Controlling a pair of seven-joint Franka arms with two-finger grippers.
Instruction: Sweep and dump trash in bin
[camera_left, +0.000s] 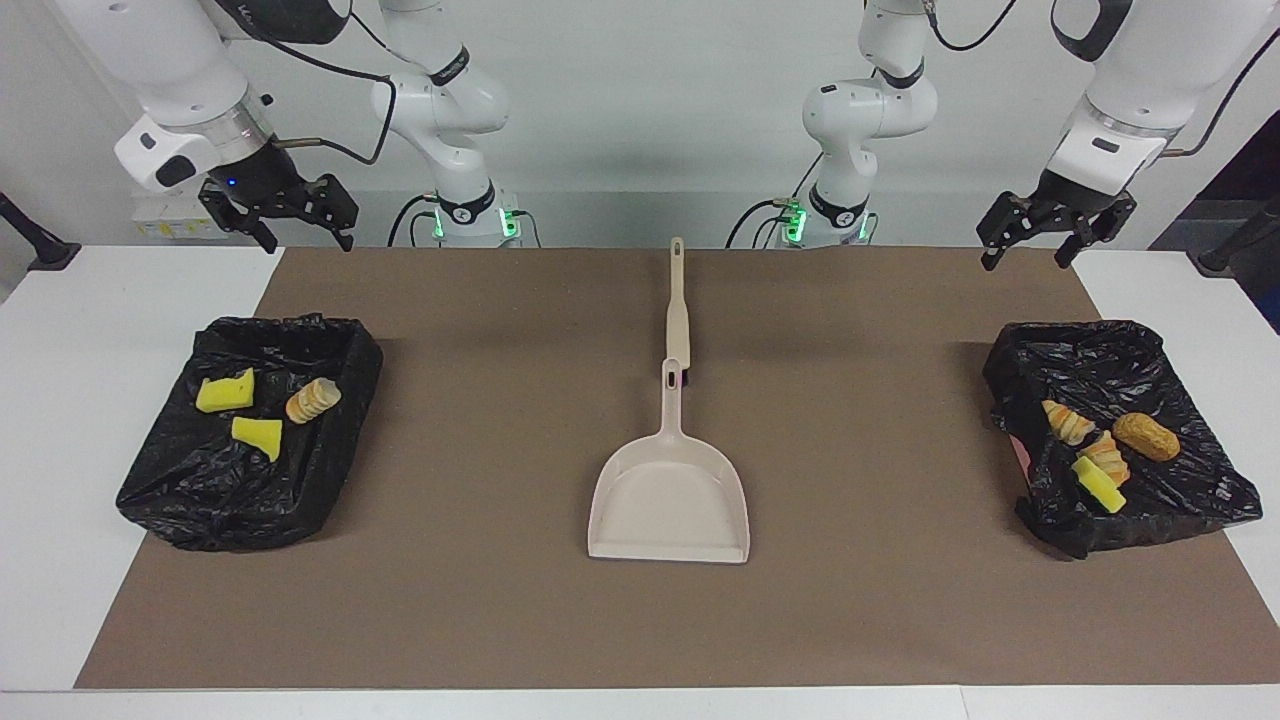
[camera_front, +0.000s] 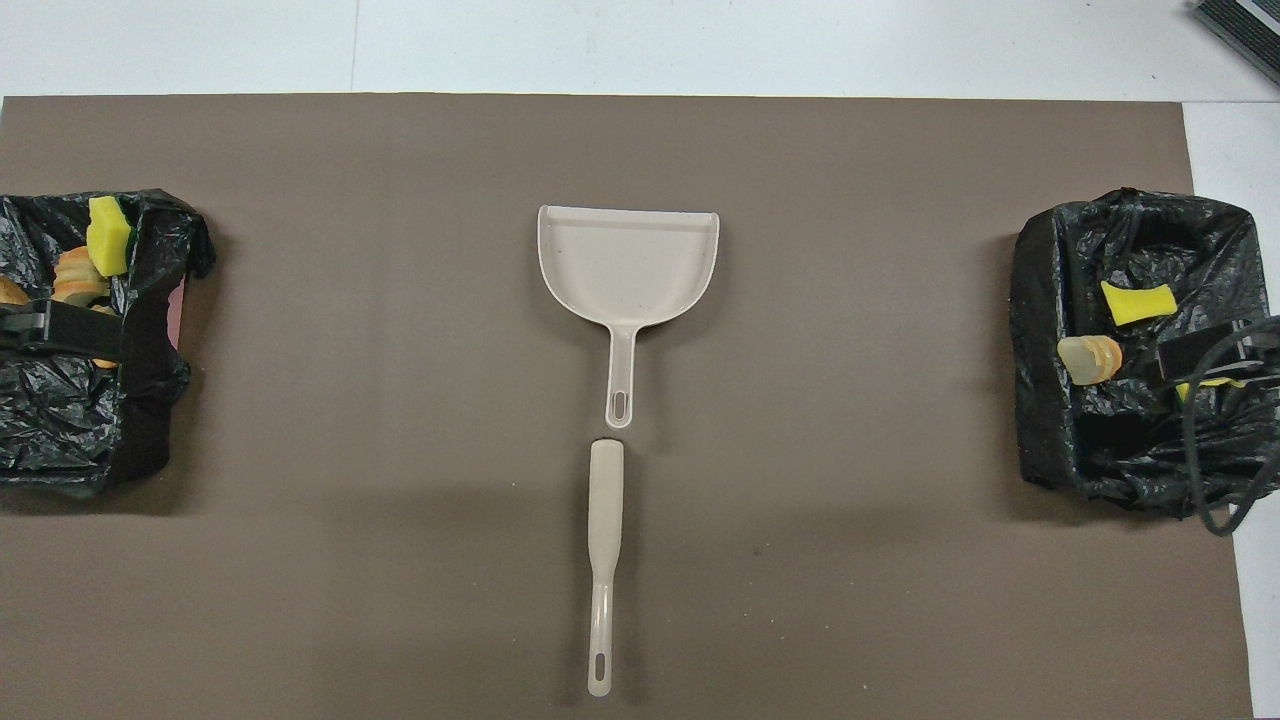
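With all seven pieces of trash (camera_left: 250, 410) already lying in the two black-lined bins (camera_left: 160, 490) at either end of the surface (camera_left: 500, 620), the dustpan (camera_left: 670, 495) and brush (camera_left: 677, 310) rest mid-surface while the left hand (camera_left: 1055, 232) and right hand (camera_left: 285, 215) hang open, empty.

White rounded arm links, black joint bands, black cables, green base lights, black jaws.

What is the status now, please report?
Left gripper and right gripper open, raised, waiting. Trash already in both bins. Dustpan and brush untouched mid-mat.
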